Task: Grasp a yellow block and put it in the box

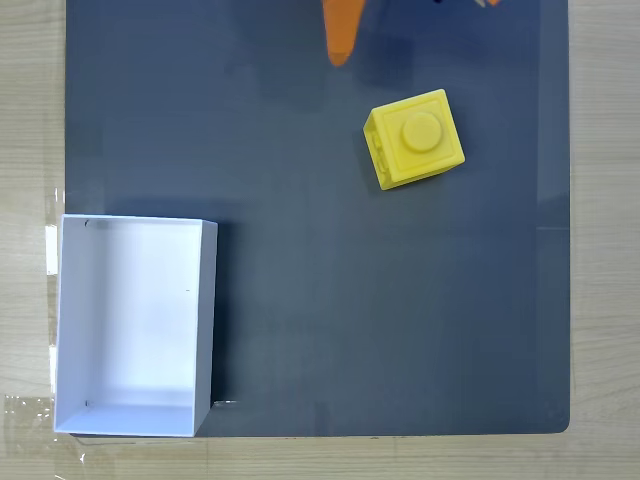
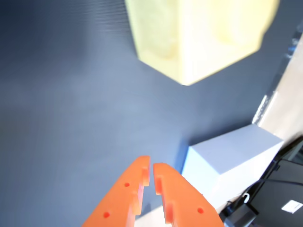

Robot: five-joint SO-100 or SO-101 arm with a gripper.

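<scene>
The yellow block (image 1: pixel 414 139) sits on the dark mat in the fixed view, upper right of centre, its round stud facing up. In the wrist view it is a blurred yellow shape (image 2: pixel 199 35) at the top. The white box (image 1: pixel 132 325) stands open and empty at the lower left of the fixed view, and one of its corners (image 2: pixel 227 158) appears at the lower right of the wrist view. My orange gripper (image 2: pixel 151 166) rises from the bottom of the wrist view, fingers nearly touching with nothing between them. One orange fingertip (image 1: pixel 342 40) pokes in at the top of the fixed view, up-left of the block.
The dark mat (image 1: pixel 400 320) covers most of the wooden table (image 1: pixel 605 200), with open mat between block and box. Clear tape (image 1: pixel 30 410) runs along the mat's edge on the wood beside the box. Black equipment (image 2: pixel 279 198) lies past the mat's edge in the wrist view.
</scene>
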